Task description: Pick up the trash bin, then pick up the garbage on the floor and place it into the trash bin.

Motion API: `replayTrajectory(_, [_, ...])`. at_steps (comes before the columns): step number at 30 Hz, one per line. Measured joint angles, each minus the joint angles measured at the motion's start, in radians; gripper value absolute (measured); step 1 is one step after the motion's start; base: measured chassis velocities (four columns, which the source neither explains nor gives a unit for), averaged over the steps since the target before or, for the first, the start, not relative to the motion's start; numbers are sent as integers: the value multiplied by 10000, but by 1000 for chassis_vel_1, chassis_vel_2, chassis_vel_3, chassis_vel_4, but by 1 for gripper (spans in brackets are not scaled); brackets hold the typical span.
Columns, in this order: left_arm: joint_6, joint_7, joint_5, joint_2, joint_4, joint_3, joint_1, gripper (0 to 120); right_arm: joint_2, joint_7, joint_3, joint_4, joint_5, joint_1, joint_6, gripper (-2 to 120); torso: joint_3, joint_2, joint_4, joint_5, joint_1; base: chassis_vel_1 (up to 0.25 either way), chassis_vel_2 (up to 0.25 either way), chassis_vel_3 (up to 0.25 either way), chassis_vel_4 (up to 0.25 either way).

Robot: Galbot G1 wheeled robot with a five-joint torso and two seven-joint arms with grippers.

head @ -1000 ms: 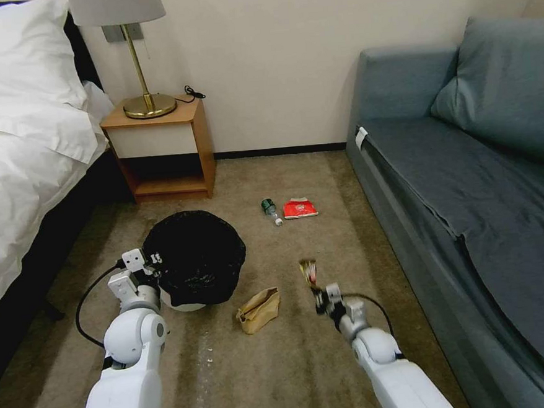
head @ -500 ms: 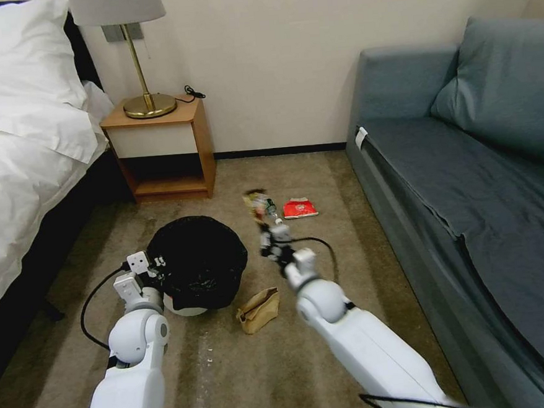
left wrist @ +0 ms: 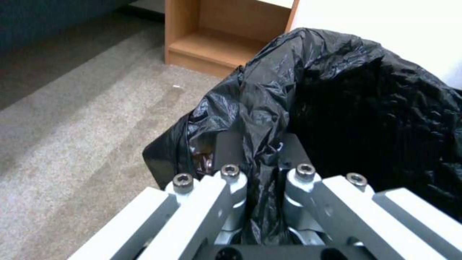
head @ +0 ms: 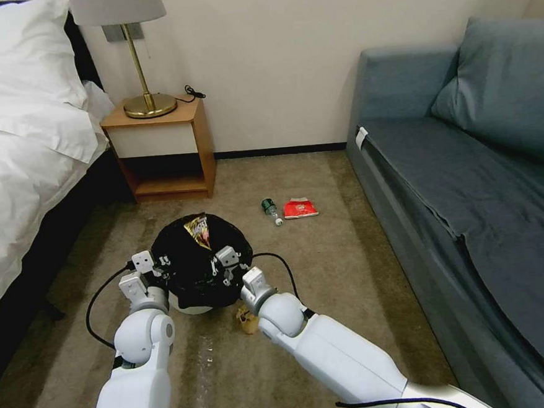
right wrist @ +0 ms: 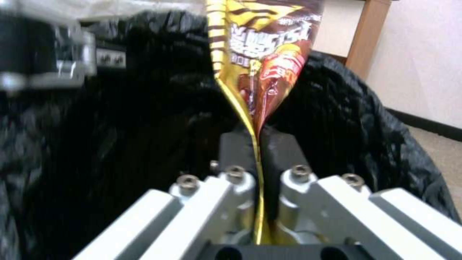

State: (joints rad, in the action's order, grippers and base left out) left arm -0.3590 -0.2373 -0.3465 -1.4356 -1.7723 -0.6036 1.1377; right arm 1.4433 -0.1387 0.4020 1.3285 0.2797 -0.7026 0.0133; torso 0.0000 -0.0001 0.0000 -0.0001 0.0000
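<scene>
one wrapper [right wrist: 262, 54], one bin [head: 183, 260], two grippers

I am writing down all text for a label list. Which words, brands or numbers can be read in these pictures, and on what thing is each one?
snack wrapper: large pale characters on its front, too blurred to read.
red packet: white marks, too small to read.
bottle: green label, too small to read.
No other writing can be read.
</scene>
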Motion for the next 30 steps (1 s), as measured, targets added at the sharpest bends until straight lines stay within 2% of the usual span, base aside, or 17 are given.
replayTrajectory(1, [0,0,0,0,0,0,0,4,0,0,0,0,0,0,0,8,0,0,0,0,0,0,0,0,0])
replayTrajectory(3, [-3,0,-9,26,10,-15,0,4,19,-6,-22,-2,-86,-63,-12,20,0,0,-1,0,0,0,0,0,0])
replayTrajectory(6, [-3,-1,-12,29,22,-26,0,4,55,-4,-43,-3,-139,-86,-13,26,0,0,0,0,0,0,0,0,0])
replayTrajectory(8, [-10,-2,-22,30,28,-18,1,4,119,-37,-65,12,-168,-128,-29,40,0,0,0,0,0,0,0,0,0])
replayTrajectory(12, [-13,-2,-26,30,53,-15,1,4,151,-52,-83,26,-173,-144,-35,50,0,0,0,0,0,0,0,0,0])
replayTrajectory(13, [-12,-2,-26,28,82,-16,-4,4,155,-56,-94,29,-173,-150,-35,57,0,0,1,0,0,0,0,0,0])
replayTrajectory(14, [-12,-2,-26,28,82,-16,-4,4,155,-56,-94,29,-173,-150,-35,57,0,0,1,0,0,0,0,0,0])
replayTrajectory(16, [-13,-3,-26,17,114,-21,-8,4,174,-42,-207,77,-193,-124,-39,68,0,0,0,0,0,0,0,0,0])
replayTrajectory(17, [-13,-3,-26,17,114,-21,-8,4,174,-42,-207,77,-193,-124,-39,68,0,0,0,0,0,0,0,0,0])
replayTrajectory(19, [-13,-2,-27,18,159,-27,-26,4,218,-39,-389,150,-160,-10,-69,79,0,0,0,0,0,0,0,0,0])
replayTrajectory(20, [-13,-2,-27,18,159,-27,-26,4,218,-39,-389,150,-160,-10,-69,79,0,0,0,0,0,0,0,0,0])
replayTrajectory(22, [-13,-1,-27,29,188,-36,-60,4,224,-38,-625,233,-61,159,-126,90,0,0,1,0,0,0,0,0,0])
replayTrajectory(23, [-13,-1,-27,29,188,-36,-60,4,224,-38,-625,233,-61,159,-126,90,0,0,1,0,0,0,0,0,0])
replayTrajectory(25, [-13,12,-59,60,200,-42,-113,4,225,-53,-931,309,82,310,-237,98,0,0,0,1,0,0,0,0,0])
replayTrajectory(30, [-12,43,-137,160,228,-123,-210,4,286,-227,-1736,327,232,464,-542,100,0,0,0,1,0,0,0,0,0])
